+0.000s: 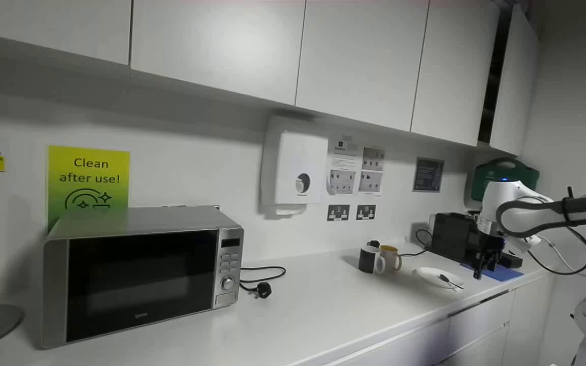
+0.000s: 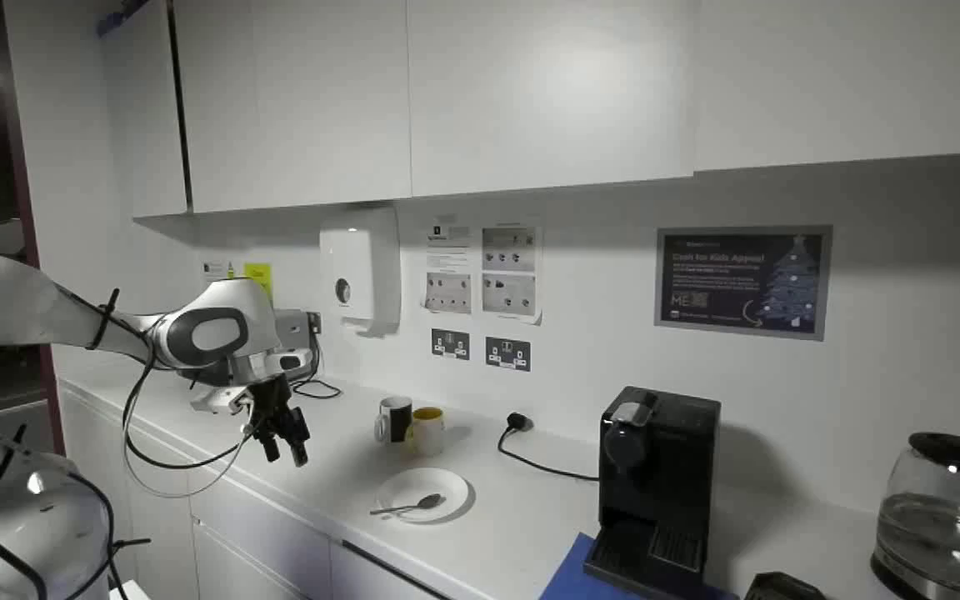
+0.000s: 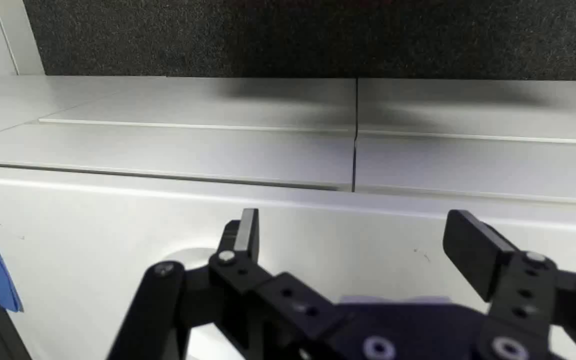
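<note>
Black two-fingered tool [image 3: 354,225]: is hanging above the flat white desk [image 2: 522,500], its fingers [image 3: 473,247] standing wide apart and gripping nothing.
Round white plate [image 2: 419,481]: is lying on the desk, in an exterior view between three and four o'clock from the tool.
Slender metallic spoon [image 2: 429,501]: is resting on the plate, its handle pointing between eight and nine o'clock.
Cylindrical black-and-white mug [image 2: 399,417]: is standing at eleven o'clock from the plate.
Yellow-lined cream mug [image 2: 428,435]: is standing just beside it, at twelve o'clock.
Boxy black coffee machine [image 2: 667,467]: is sitting at three o'clock from the plate.
</note>
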You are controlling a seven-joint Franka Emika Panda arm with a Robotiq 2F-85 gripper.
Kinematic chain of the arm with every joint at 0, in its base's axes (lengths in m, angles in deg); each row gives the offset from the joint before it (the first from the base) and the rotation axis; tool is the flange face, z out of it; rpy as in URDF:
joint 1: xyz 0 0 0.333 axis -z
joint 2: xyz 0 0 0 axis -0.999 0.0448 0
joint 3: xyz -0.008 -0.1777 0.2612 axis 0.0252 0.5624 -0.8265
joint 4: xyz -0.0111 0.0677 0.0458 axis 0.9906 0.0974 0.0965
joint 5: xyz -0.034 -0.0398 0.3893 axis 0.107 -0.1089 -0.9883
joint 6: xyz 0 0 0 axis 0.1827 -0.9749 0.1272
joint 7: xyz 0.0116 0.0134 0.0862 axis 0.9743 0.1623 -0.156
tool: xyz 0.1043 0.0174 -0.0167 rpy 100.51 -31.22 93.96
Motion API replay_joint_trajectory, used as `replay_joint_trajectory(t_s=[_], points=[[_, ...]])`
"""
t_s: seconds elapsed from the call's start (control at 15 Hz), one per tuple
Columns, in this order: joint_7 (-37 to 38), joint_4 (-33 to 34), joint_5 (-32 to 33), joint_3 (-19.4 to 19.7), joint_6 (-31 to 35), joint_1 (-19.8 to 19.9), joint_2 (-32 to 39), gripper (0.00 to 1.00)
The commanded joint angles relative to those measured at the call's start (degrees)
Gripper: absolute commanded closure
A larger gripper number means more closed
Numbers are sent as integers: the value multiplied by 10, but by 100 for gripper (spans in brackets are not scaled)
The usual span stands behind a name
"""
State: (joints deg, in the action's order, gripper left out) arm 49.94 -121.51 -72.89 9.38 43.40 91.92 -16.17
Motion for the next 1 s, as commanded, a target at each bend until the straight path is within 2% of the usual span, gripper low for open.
replay_joint_trajectory(t_s=[0.0, 0.47, 0.93], points=[[2, 2, 2, 2, -4, -3, 1, 0], [-2, 41, -1, 7, 52, -9, 66, 0], [-12, 118, 0, 3, 194, -15, 208, 0]])
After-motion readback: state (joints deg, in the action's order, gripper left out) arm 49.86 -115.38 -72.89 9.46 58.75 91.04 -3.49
